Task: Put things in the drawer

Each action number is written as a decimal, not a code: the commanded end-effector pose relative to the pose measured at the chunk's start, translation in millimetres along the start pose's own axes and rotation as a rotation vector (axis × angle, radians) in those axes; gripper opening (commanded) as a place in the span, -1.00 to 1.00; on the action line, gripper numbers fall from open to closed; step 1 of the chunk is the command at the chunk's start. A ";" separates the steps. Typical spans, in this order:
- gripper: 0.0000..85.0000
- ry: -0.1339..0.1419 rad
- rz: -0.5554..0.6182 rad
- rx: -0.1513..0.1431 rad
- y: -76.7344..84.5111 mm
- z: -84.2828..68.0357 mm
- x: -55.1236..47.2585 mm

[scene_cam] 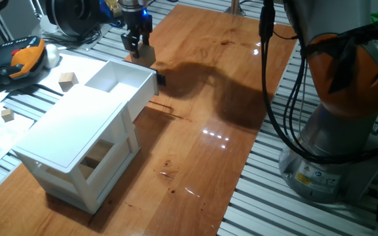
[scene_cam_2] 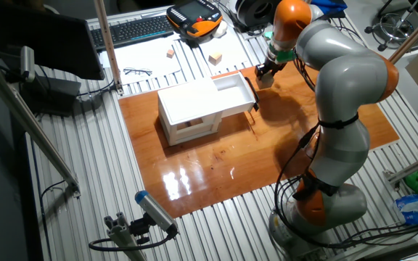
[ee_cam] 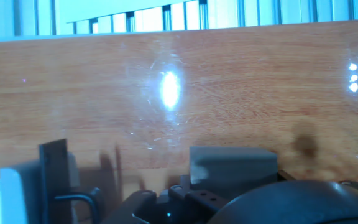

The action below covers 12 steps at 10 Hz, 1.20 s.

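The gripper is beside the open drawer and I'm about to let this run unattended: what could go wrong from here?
1. The gripper holds a wooden cube above the table close to the open drawer; a careless lift toward it might clip the drawer's wall or the black handle tab.
2. The fingers are closed on the cube, but the cube may slip.
3. Two more cubes lie off the wooden board, behind the cabinet, probably awkward to reach.
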State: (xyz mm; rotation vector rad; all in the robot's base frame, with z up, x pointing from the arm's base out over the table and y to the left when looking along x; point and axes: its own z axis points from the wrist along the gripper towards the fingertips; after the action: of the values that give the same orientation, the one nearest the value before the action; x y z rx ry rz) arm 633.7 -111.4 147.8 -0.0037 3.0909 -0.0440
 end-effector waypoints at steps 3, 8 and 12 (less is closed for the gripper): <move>-1.00 0.004 -0.012 0.013 -1.2 -0.1 0.9; -1.00 0.007 0.076 -0.004 -1.2 -0.1 0.9; -1.00 0.049 0.058 -0.015 -1.2 -0.1 0.9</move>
State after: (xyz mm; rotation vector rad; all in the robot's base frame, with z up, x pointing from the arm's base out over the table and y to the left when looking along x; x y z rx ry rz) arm 632.9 -112.8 147.9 0.0907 3.1375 -0.0196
